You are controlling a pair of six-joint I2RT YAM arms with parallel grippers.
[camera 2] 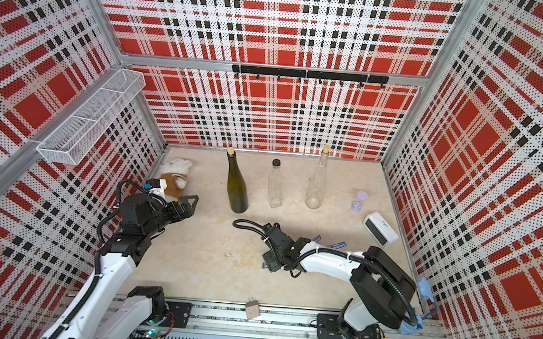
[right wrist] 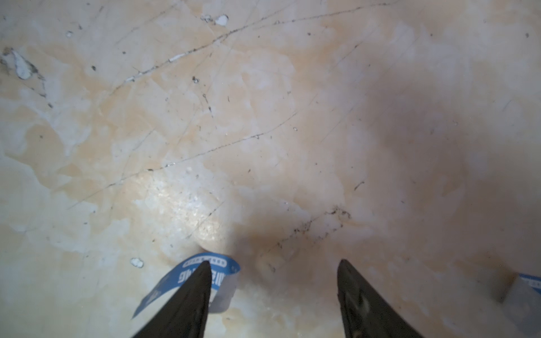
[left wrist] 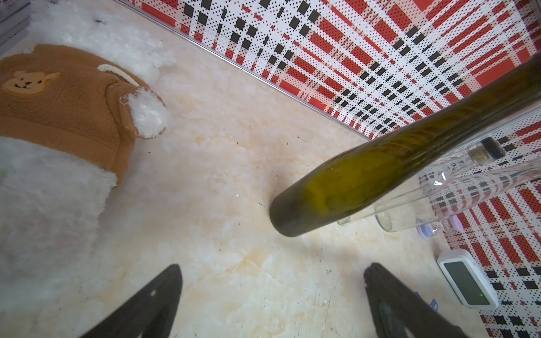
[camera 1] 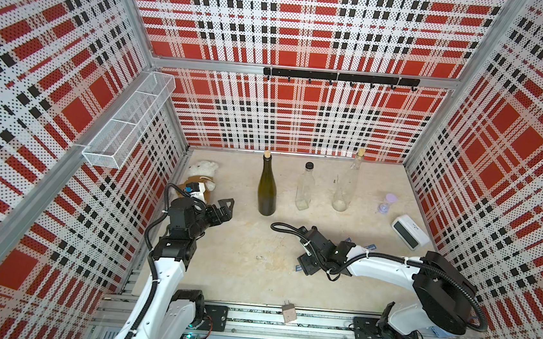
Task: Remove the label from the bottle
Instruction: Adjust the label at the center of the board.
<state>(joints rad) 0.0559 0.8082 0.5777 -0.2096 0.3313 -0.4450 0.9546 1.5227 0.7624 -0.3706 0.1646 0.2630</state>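
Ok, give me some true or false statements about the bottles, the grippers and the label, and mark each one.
1. The green bottle stands upright on the table, corked. True.
2. The left gripper is shut on the green bottle. False: its jaws stand wide apart, short of the bottle.
3. A blue label wraps the green bottle. False: none shows on it; blue label pieces lie on the table by the open right gripper.
4. Three bottles stand in a row: the green one, a square clear bottle and a tall clear bottle. True.
5. The plush toy stands between the bottles. False: it lies in the corner beside the left arm.
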